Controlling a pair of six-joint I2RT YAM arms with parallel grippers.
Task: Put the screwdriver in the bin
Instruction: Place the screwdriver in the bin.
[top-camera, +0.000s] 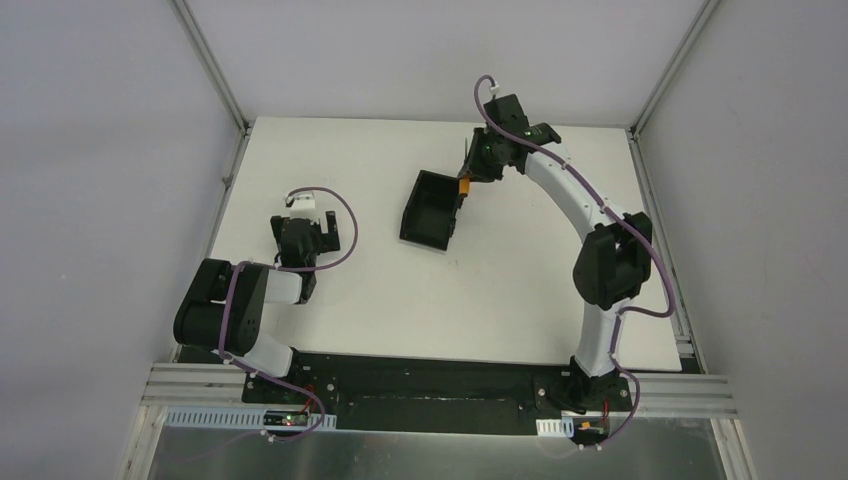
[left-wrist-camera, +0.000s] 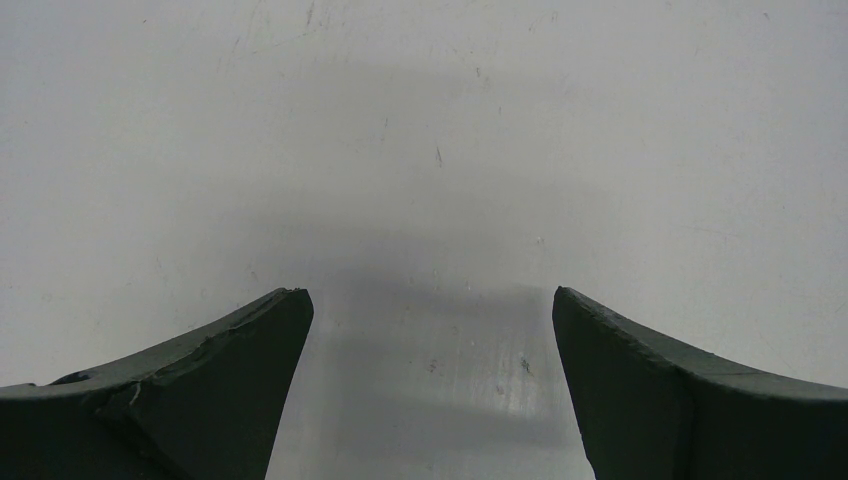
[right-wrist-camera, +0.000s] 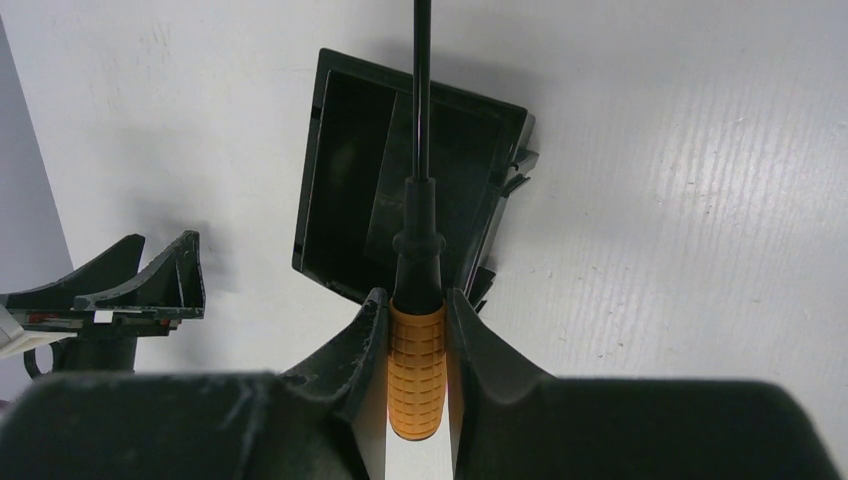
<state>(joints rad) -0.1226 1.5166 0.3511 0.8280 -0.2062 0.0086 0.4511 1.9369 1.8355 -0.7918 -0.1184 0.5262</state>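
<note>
jaws of the right gripper (right-wrist-camera: 417, 300) are pressed against the orange handle of the screwdriver (right-wrist-camera: 417, 370), one on each side, so that the tool is pinched between them. the whole of the ribbed handle is seen between the fingers (right-wrist-camera: 365, 335), and the black collar and thin black shaft stick out past the fingertips. in the right wrist view the shaft is laid across the open top of the bin (right-wrist-camera: 312, 170) and is cut off by the upper edge, so its tip is not seen. whether the shaft is inside the bin or only above it cannot be told.

from above, the right gripper (top-camera: 470, 180) is seen just beside the far right corner of the bin (top-camera: 430, 208), and the orange of the screwdriver (top-camera: 465, 185) is shown at the bin's right rim. the bin is set on the white table (top-camera: 520, 290), near its middle, with its opening upward.

jaws of the left gripper (left-wrist-camera: 430, 295) are spread wide, with nothing between them; only bare table (left-wrist-camera: 400, 120) is seen below. the left gripper (top-camera: 300, 225) is held at the left side of the table, well apart from the bin, on an arm that is folded close to its base.
</note>
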